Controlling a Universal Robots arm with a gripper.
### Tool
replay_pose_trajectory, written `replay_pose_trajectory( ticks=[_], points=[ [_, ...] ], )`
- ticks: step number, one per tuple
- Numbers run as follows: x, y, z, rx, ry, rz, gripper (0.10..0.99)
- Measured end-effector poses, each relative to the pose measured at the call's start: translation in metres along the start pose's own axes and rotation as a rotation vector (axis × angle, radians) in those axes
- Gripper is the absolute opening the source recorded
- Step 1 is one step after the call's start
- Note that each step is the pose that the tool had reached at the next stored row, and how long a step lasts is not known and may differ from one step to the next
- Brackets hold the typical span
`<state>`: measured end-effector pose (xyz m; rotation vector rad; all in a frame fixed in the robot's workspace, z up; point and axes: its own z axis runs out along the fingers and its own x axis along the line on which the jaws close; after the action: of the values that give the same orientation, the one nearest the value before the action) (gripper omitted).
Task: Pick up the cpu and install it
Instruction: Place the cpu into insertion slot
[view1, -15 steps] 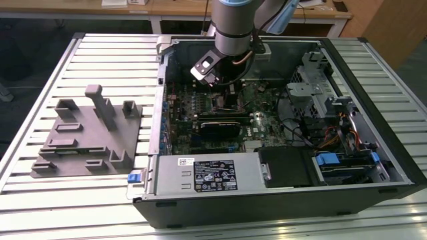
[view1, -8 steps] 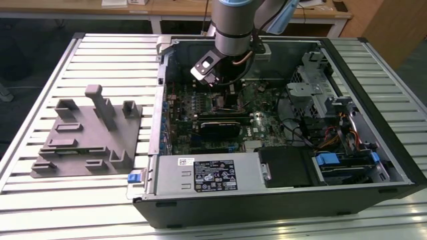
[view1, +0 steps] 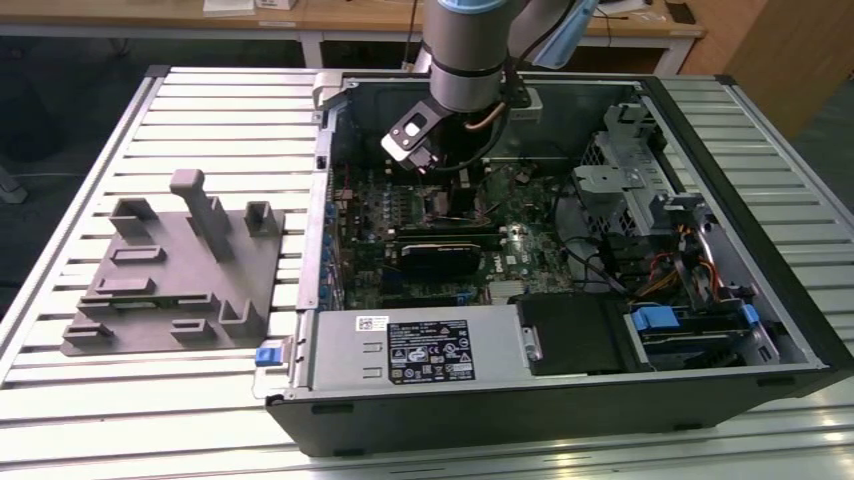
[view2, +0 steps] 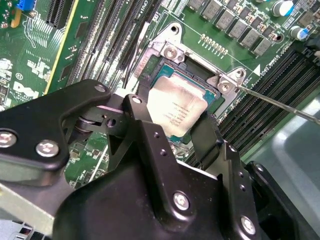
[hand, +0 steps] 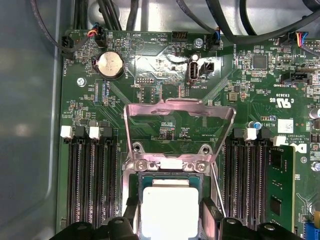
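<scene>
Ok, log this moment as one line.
end effector: low over cpu | cpu: at motherboard socket, seating unclear | retention frame: raised open

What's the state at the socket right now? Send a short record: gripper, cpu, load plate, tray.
gripper: inside the computer case, fingers open around opposite edges of the cpu
cpu: silver top up, set in the socket, between the fingers
load plate: swung open, clear of the cpu
grey tray: outside the case, on the exterior view's left
</scene>
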<state>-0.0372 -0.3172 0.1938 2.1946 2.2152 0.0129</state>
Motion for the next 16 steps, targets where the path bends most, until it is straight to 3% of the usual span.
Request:
replay_pose_trajectory(
  ticks=[3, 11, 12, 14, 16],
  points=[
    [0.0000, 0.0000, -0.0010, 0.000, 0.0002, 0.000, 0.604],
    [-0.0001, 0.0003, -0.0126, 0.000, 0.0002, 0.000, 0.592],
    [-0.0001, 0.0003, -0.0138, 0.000, 0.0002, 0.000, 0.529],
    [-0.0001, 0.0004, -0.0160, 0.000, 0.0003, 0.000, 0.529],
    [-0.0002, 0.0004, -0.0175, 0.000, 0.0004, 0.000, 0.412]
  ],
)
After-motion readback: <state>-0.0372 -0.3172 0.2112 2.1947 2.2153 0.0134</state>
